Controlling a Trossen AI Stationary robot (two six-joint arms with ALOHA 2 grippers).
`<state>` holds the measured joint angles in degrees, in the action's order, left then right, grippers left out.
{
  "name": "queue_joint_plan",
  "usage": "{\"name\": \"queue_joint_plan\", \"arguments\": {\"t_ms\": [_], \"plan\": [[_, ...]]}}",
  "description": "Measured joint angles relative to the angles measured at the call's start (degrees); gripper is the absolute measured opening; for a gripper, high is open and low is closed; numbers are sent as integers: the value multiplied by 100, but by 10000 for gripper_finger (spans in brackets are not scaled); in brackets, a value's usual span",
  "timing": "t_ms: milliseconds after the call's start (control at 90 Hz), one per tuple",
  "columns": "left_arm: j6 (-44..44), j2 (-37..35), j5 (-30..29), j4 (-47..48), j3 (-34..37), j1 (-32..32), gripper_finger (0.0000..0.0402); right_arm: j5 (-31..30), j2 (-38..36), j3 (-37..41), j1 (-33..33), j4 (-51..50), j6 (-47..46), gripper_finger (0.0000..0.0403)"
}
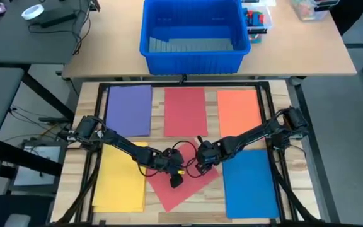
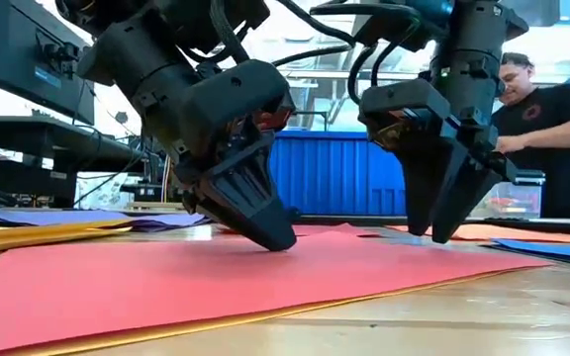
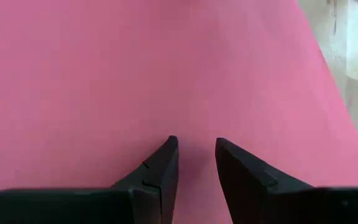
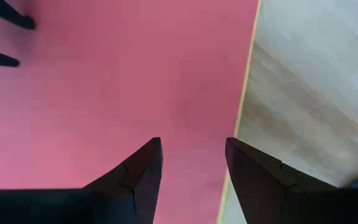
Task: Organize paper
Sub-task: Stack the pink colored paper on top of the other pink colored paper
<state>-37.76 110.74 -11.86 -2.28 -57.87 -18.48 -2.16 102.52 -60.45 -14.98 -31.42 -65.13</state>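
Both grippers, left (image 1: 176, 179) and right (image 1: 200, 161), press slightly parted fingers onto the skewed red sheet (image 1: 188, 187), at six o'clock from the straight red sheet (image 1: 184, 111).

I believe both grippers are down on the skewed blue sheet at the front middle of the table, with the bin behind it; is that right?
Not quite: the skewed sheet under the left gripper and right gripper is red, not blue, as the high view shows. The blue sheet lies straight to its right. The rest holds: both grippers are down on it, fingers slightly apart, and the bin stands behind.
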Motion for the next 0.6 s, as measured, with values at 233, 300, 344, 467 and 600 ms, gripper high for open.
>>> {"name": "queue_joint_plan", "arguments": {"t_ms": [233, 300, 344, 467, 600], "plan": [[2, 0, -2, 0, 0, -2, 93, -98, 0, 0, 2, 2, 110, 168], [4, 0, -2, 0, 0, -2, 93, -100, 55, -5, 0, 31, 112, 168], [4, 0, -2, 1, 0, -2, 93, -101, 143, -15, -7, 99, 114, 168], [6, 0, -26, -5, 0, -2, 93, -83, 299, -32, -86, 212, 39, 168], [11, 0, -36, -4, 0, -2, 93, 97, 330, -88, -156, 472, 27, 168]]}}
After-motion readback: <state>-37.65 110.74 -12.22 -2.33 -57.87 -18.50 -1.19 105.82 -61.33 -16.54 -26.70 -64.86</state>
